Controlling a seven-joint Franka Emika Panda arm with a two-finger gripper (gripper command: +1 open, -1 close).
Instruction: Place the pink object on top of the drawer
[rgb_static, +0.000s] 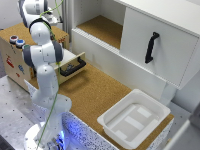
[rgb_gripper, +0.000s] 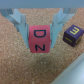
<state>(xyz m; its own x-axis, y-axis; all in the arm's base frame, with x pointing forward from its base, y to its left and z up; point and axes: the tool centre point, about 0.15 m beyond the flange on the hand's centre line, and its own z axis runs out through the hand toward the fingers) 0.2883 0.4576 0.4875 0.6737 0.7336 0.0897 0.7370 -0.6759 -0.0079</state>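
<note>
White rounded arm (rgb_static: 44, 75) with dark joint bands, green cable alongside, pale blue pincer (rgb_gripper: 40, 30) fingers

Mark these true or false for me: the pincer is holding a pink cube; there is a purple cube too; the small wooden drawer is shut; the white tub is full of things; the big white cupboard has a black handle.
1. The pincer holds a pink lettered cube. True.
2. A purple lettered cube lies on the cork beside it. True.
3. The small wooden drawer is shut. False: it is pulled out.
4. The white tub is full. False: nothing shows inside it.
5. The white cupboard has a black handle. True.
</note>
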